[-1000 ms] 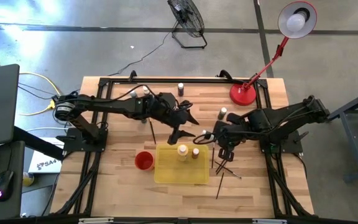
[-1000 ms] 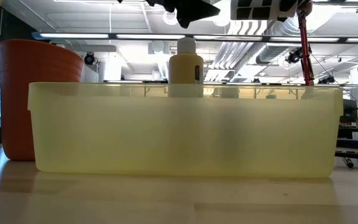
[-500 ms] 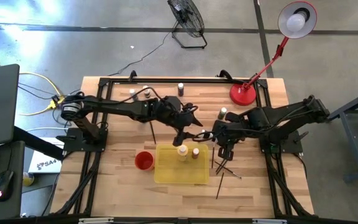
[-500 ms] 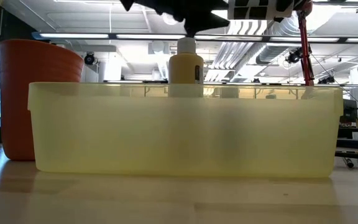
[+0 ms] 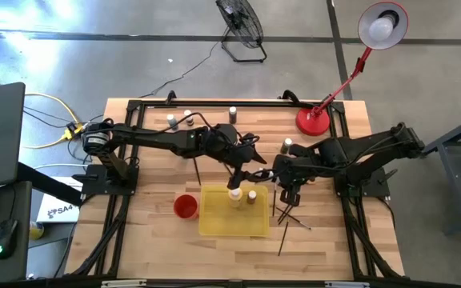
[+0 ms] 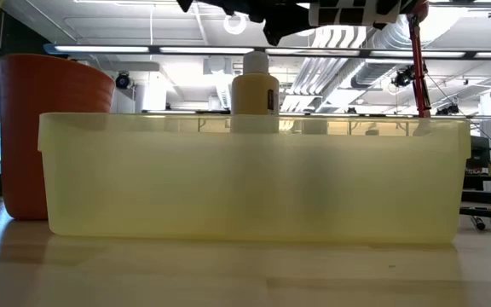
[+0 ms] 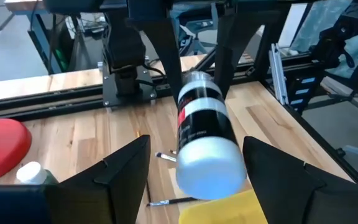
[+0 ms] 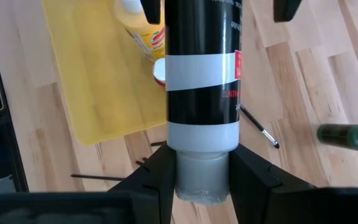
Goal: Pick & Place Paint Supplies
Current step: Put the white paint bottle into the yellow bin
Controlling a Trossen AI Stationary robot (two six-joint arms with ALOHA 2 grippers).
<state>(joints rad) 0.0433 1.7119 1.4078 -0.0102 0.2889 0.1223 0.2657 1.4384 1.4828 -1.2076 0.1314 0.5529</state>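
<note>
Change: over the last second the left gripper (image 5: 253, 166) has swung in towards the right gripper (image 8: 201, 177), so the black-and-white bottle (image 7: 204, 137) now lies between its fingers.
Meaning: this looks like a handover being set up; the bottle is not yet in the yellow tray (image 5: 214, 222).
Left fingers: spread wide, one on each side of the bottle, apparently not touching it.
Right fingers: clamped on the bottle's pale cap end, with the body sticking straight out past the fingertips.
Bottle: in the air, bridging both pairs of fingers, with the tray just beside and below.
Left arm: stretched long across the table.
Right arm: bent, reaching inward, unmoved.
</note>
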